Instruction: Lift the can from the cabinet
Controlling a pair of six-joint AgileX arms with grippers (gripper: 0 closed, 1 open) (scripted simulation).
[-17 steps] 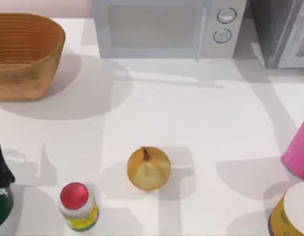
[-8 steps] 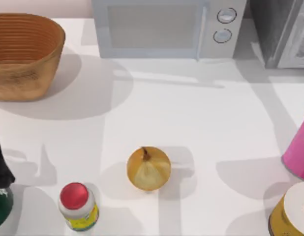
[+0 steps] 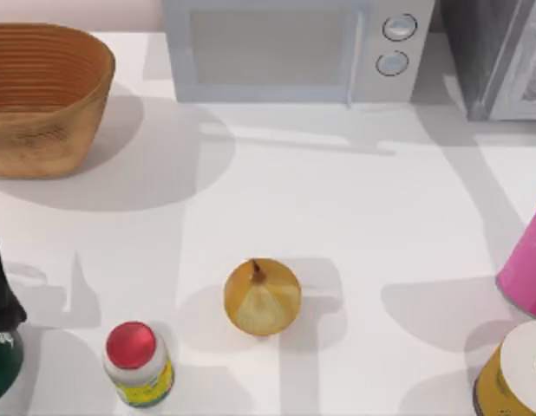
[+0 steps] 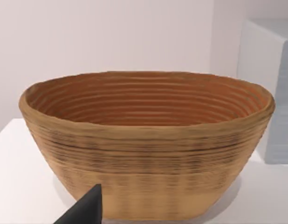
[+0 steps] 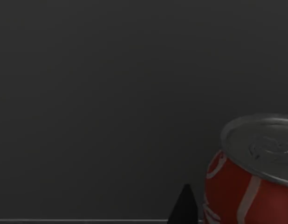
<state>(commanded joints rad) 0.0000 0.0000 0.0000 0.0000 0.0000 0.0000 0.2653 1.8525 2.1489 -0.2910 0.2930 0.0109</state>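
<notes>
White worktop (image 3: 355, 217) fills the top view, with the microwave (image 3: 290, 48) along its upper edge and the cabinet (image 3: 498, 56) in the upper right corner. Against a dark grey wall, the red can (image 5: 253, 175) stands at the right wrist view's lower right, a black end effector fingertip (image 5: 184, 207) just beside it. Whether either end effector is open or closed, I cannot tell.

Wide bare strip of table (image 3: 337, 199) is lying open between the microwave (image 3: 294, 48) at the back and the onion (image 3: 262, 297) near the front. Wicker basket (image 3: 42, 95) is blocking back left, cabinet (image 3: 498, 56) back right; red-capped bottle (image 3: 138, 364), pink container (image 3: 524, 269) and yellow roll (image 3: 515, 368) are crowding the front edge. In the right wrist view, the red can (image 5: 249, 179) is sitting before a dark wall (image 5: 111, 93), with free room beside it.
</notes>
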